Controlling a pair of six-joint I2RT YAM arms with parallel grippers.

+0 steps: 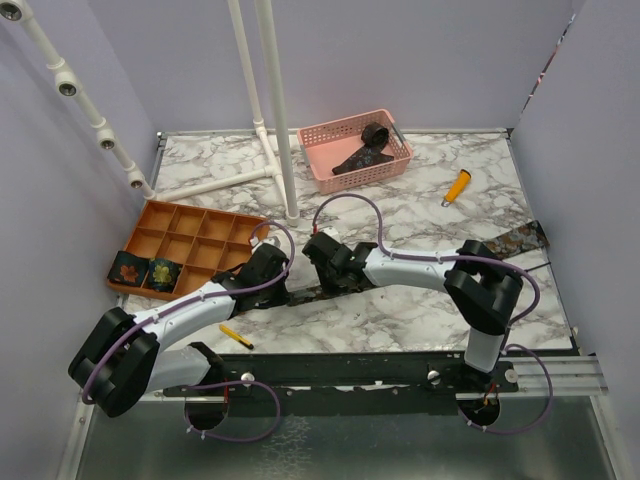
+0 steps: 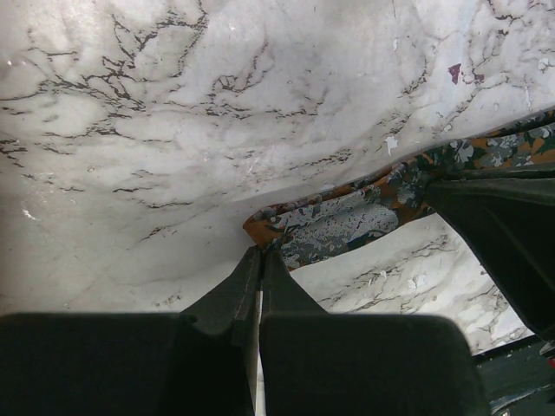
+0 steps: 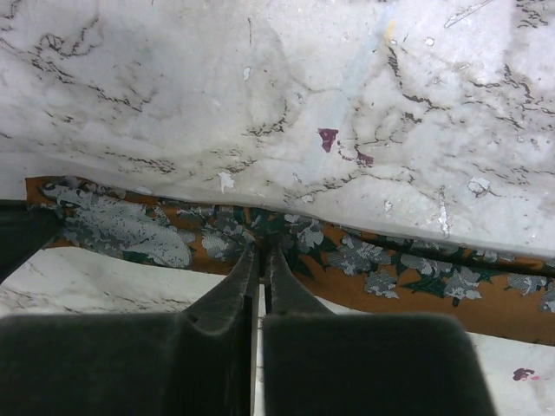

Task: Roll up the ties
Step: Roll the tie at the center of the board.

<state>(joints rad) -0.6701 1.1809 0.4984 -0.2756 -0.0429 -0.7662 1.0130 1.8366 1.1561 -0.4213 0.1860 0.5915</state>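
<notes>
An unrolled tie (image 1: 515, 240), rust-orange with grey-green flowers, lies across the marble table from centre to right edge. My left gripper (image 1: 280, 288) is shut on its narrow end; in the left wrist view the fingertips (image 2: 260, 251) pinch the tie's (image 2: 347, 221) orange tip. My right gripper (image 1: 323, 280) is shut on the same tie just to the right; in the right wrist view the gripper (image 3: 264, 253) pinches the near edge of the strip (image 3: 364, 256). Two rolled ties (image 1: 145, 271) sit in the orange tray. A dark tie (image 1: 365, 148) lies in the pink basket.
The orange compartment tray (image 1: 200, 235) stands at the left, the pink basket (image 1: 322, 135) at the back. A white pipe frame (image 1: 275, 120) rises behind the arms. An orange-handled tool (image 1: 456, 187) lies at the right back, a small yellow tool (image 1: 236, 336) near the front edge.
</notes>
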